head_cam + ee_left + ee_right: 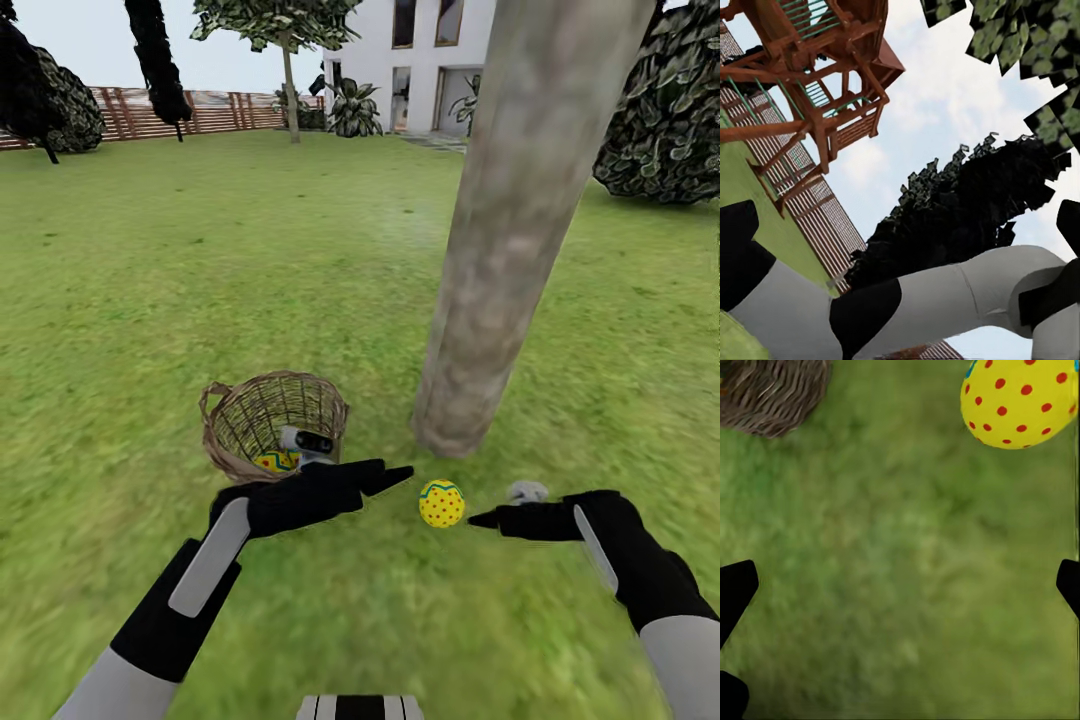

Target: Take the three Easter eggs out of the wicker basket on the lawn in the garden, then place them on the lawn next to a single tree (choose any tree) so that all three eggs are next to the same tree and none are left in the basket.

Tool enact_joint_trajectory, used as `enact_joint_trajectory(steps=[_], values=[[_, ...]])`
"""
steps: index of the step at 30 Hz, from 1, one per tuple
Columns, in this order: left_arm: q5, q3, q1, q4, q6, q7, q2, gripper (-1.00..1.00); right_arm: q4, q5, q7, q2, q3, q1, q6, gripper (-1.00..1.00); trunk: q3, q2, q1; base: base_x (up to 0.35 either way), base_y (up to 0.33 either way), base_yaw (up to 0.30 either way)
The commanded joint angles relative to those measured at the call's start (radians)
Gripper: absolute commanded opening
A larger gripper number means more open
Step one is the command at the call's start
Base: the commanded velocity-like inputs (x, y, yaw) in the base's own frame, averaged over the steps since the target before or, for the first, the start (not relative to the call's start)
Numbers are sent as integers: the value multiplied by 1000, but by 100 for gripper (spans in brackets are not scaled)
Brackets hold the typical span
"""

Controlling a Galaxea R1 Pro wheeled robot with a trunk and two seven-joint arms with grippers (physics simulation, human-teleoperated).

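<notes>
The mottled green lawn (200, 260) carries the thick grey-beige tree (480, 340) at about one o'clock, the wicker basket (225, 425) near it at eleven o'clock, and one yellow, red-dotted Easter egg (441, 503) lying close to the trunk's foot at six o'clock of it.

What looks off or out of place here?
Nothing damaged. The wicker basket stands upright, at least one yellow egg still inside. One Easter egg sits on the lawn by the tree, between the claws; the right claw is open, empty.
</notes>
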Motion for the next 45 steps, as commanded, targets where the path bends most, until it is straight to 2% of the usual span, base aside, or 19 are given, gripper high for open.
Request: enact_joint_trajectory(steps=[1,3,4,5,6,9,11,15,16,20,24,33,39,45], values=[[6,-1,-1,-4,4,-5,4,100,-2,-5,10,-11,-11,0,8,100,-1,0,0,0,0,0],[14,0,-1,-8,12,-34,19,100,-3,-6,31,-44,-22,0,9,100,-1,0,0,0,0,7],[20,3,-1,-9,17,-71,42,100,-3,-7,53,-57,-25,0,9,100,-1,0,0,0,0,125],[21,5,-1,-9,18,-87,53,100,-3,-7,64,-60,-26,0,9,100,-1,0,0,0,0,186],[25,10,-1,-10,19,-144,89,100,-3,-7,102,-67,-27,-1,9,100,-1,0,0,0,0,226],[27,20,-1,-10,19,-257,159,100,-3,-5,170,-73,-28,0,10,100,-1,0,0,0,0,265],[28,31,1,-9,16,-338,214,100,-3,-4,193,-74,-28,0,9,100,-1,0,0,0,0,289],[29,55,3,-6,13,-402,271,100,-3,-3,200,-76,-28,-1,8,100,-1,0,0,0,0,294],[29,58,4,-4,12,-411,278,100,-3,-3,201,-75,-28,0,8,100,-1,0,0,0,0,296],[29,71,10,-1,10,-431,289,100,-4,0,201,-71,-27,0,8,100,-1,0,0,0,0,296],[29,106,25,0,10,-435,290,100,-5,-1,201,-71,-27,0,8,100,-1,0,0,3,3,296],[29,113,30,2,12,-435,290,100,-6,-1,201,-72,-27,0,7,100,-1,0,0,171,160,273],[29,113,30,1,14,-435,290,100,-6,-3,201,-72,-28,0,8,100,0,0,0,250,214,13],[29,113,30,1,17,-435,290,100,-7,-4,203,-74,-28,0,7,100,6,0,0,258,239,-175]])
